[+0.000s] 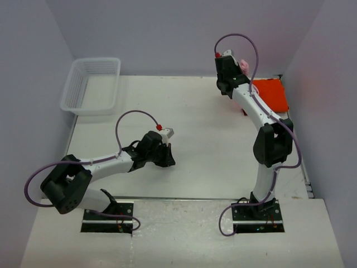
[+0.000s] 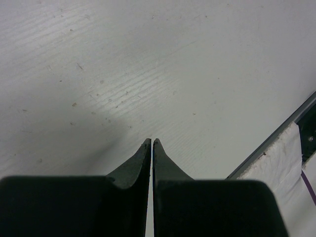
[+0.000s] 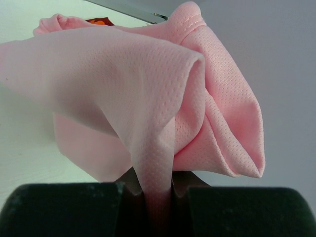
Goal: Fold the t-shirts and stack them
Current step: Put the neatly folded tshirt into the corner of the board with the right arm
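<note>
1. Right gripper (image 3: 157, 190): jaws nearly closed, pinching one fold of the pink shirt (image 3: 148, 98). The shirt is bunched in a wad ahead of the fingers, near the far right corner of the table (image 1: 212, 139).
2. Orange shirt (image 1: 271, 94): lies flat and folded square at the far right corner, just beside the pink wad.
3. Left gripper (image 2: 151, 148): fingers pressed together with nothing between them, low over the near-left table.
4. Risk: a single pinch on thin cloth may slip.
5. Risk: if released as is, pink lands crumpled. Trailing cloth could drag orange's fold open.
6. Basket (image 1: 72, 92), far left corner: neither shirt in it.
</note>
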Action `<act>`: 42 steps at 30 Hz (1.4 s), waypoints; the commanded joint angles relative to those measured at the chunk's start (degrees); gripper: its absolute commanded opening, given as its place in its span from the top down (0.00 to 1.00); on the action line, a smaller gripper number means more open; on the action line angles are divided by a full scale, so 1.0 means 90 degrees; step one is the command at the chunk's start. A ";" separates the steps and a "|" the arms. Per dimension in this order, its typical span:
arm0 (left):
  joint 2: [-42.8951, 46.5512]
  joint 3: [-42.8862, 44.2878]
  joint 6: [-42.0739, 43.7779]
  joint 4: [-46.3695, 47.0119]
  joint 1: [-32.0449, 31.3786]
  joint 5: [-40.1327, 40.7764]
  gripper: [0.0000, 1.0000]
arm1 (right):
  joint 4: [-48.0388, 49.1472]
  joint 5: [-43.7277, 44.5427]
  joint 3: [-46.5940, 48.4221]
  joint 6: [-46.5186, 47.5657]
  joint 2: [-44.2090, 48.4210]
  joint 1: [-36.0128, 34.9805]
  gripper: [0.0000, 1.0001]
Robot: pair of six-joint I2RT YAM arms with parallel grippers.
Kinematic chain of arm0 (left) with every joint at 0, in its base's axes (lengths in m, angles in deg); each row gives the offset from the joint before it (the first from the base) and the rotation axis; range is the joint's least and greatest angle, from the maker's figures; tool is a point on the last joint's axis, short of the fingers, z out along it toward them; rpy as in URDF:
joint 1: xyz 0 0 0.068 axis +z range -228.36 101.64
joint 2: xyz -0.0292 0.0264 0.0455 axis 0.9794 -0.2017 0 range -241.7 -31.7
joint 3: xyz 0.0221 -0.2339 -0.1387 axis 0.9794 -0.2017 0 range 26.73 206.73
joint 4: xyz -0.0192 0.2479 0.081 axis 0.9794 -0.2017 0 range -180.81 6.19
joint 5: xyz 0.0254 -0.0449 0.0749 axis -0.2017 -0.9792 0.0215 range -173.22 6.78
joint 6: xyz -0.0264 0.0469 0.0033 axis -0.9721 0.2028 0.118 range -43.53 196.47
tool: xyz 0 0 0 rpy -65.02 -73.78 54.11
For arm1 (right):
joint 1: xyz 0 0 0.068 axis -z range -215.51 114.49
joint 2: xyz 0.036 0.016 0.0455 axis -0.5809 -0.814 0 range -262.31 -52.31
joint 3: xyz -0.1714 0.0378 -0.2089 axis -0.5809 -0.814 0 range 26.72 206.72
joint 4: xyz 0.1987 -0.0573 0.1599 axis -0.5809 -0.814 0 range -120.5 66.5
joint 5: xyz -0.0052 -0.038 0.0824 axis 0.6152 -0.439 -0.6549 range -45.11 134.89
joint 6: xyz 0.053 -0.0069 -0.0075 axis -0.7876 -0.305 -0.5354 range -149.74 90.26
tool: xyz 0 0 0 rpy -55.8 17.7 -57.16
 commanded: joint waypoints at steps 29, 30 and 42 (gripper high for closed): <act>0.0167 -0.0091 -0.0003 0.0179 -0.0006 -0.0285 0.97 | -0.0385 -0.0223 0.0995 -0.0383 -0.0960 0.1022 1.00; 0.0167 -0.0091 0.0006 0.0170 -0.0006 -0.0285 0.97 | -0.0385 -0.0291 0.1141 -0.0373 -0.1173 0.1119 1.00; -0.0204 -0.0237 -0.0023 0.0209 -0.0016 -0.0422 0.97 | -0.0259 -0.0555 0.2450 -0.0129 -0.2640 0.1862 1.00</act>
